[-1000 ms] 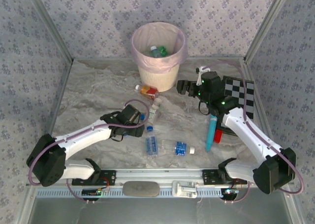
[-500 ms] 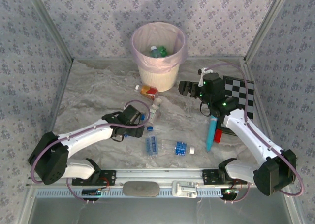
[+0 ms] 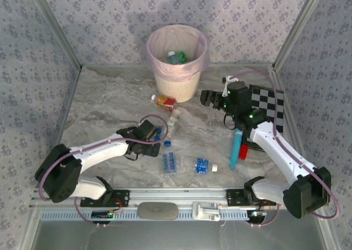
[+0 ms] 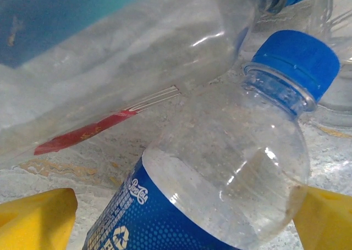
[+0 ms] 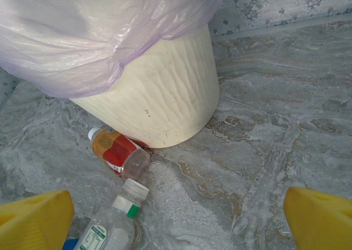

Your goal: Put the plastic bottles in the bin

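Grey floral-patterned walls (image 3: 110, 19) enclose a marbled tabletop (image 3: 99, 96) — evenly lit

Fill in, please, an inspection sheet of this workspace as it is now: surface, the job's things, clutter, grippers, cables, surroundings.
Surface: grey marbled table, no spill seen.
Job's things: cream bin with pink liner, bottles inside; orange-labelled bottle at the bin's foot; white-capped bottle; two blue-labelled bottles nearer the arms.
Clutter: turquoise stick with a red object beside it; chequered board.
Grippers: left gripper open, fingers either side of a blue-capped bottle; right gripper open, nothing between, facing the bin's foot.
Cables: purple cable loops on both arms, no snag seen.
Surroundings: patterned walls; metal rail at the near edge.
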Tool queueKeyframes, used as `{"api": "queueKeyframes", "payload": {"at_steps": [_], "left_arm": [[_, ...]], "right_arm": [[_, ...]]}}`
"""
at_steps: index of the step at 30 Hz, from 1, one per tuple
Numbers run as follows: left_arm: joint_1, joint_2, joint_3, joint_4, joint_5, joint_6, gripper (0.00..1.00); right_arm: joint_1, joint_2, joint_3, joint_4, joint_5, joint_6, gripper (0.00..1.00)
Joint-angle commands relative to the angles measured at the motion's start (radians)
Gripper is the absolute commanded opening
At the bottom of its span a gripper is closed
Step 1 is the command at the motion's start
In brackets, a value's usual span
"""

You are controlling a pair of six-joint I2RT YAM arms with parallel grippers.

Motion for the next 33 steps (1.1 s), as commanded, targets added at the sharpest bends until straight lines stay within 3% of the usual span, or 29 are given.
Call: {"api": "queueKeyframes", "payload": {"at_steps": [1,8,18,25,33], "left_arm": [[-0.006,0.026,-0.013,0.014,0.008,0.0,0.97],[-0.008,0.048,-0.018,0.027,0.014,0.001,0.89],[-0.01,0.02,-0.007,0.019,0.018,0.023,0.64],[-0.01,-0.033,0.012,0.007,0.025,0.02,0.59],[-0.009,-0.201,0.077,0.022,-0.023,-0.014,0.54]], "right_arm": [[-0.007,-0.019,-0.009,0.01,0.006,0.017,1.0],[-0.009,-0.02,-0.009,0.011,0.005,0.018,1.0],[-0.016,-0.012,-0.009,0.015,-0.003,0.02,1.0],[-0.018,-0.008,-0.009,0.016,-0.005,0.024,1.0],[-0.021,-0.004,-0.019,0.027,-0.013,0.034,1.0]]}}
